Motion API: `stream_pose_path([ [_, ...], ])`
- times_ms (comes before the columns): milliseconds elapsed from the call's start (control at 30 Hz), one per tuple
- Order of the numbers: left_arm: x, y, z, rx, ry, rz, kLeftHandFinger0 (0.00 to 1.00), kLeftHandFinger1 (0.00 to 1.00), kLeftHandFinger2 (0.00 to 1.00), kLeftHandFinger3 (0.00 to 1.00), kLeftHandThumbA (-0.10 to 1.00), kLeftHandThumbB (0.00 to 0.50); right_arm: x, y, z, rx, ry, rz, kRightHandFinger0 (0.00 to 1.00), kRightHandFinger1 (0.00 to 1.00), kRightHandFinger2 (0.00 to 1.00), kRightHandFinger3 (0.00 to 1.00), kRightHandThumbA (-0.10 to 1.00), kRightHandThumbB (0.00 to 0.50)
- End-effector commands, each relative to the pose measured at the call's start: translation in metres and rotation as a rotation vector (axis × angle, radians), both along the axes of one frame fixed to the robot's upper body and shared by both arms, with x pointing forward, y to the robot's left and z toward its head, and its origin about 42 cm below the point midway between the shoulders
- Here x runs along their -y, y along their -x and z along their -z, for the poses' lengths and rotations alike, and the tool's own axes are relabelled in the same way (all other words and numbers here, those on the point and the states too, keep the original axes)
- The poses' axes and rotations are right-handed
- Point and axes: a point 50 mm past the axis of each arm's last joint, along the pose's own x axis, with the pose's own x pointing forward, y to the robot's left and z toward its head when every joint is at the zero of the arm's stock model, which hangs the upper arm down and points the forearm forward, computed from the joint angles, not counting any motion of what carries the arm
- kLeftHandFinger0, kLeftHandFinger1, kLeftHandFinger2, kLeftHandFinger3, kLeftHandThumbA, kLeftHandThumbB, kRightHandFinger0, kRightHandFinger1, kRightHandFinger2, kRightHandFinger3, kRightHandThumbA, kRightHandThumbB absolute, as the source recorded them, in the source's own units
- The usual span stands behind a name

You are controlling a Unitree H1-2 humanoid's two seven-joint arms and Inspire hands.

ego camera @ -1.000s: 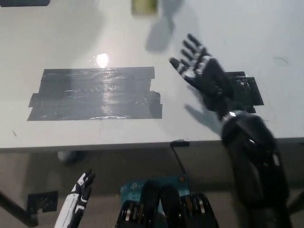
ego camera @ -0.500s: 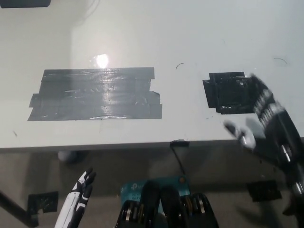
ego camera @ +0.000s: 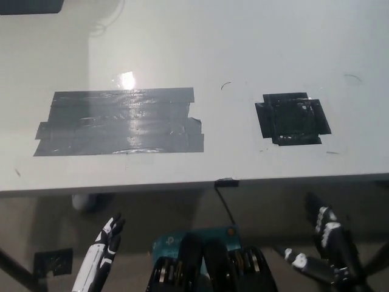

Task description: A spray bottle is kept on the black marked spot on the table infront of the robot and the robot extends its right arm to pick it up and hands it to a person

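You have no spray bottle in view; the black marked spot (ego camera: 293, 118) on the table (ego camera: 243, 48) lies bare. Your right hand (ego camera: 322, 252) hangs below the table's edge, fingers apart, holding nothing. Your left hand (ego camera: 103, 249) rests low at the left, fingers spread. Left of the spot lies a wide grey tape patch (ego camera: 118, 121).

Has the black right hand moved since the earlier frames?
Yes. The black right hand has pulled back from over the white table, past the black square tape mark, to below the table edge.
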Motion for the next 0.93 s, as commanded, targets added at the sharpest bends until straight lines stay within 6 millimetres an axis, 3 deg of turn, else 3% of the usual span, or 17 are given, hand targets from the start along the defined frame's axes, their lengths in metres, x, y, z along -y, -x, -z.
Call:
stream_pose_path([
  [0,0.004,0.003,-0.002,0.029,0.004,0.011,1.0,1.0,1.0,1.0,1.0,0.374,-0.004,-0.006,0.001,0.123,0.07,0.008,1.0,1.0,1.0,1.0,0.93,0.398],
  [267,0.002,0.015,0.002,0.017,0.013,0.0,1.0,1.0,1.0,1.0,1.0,0.363,-0.009,0.0,0.012,0.096,0.103,-0.031,1.0,1.0,1.0,1.0,0.9,0.372],
  [900,-0.002,0.007,-0.001,0.035,0.002,-0.007,1.0,1.0,1.0,1.0,1.0,0.367,-0.009,-0.008,0.007,0.103,0.12,-0.056,1.0,1.0,1.0,1.0,0.87,0.355],
])
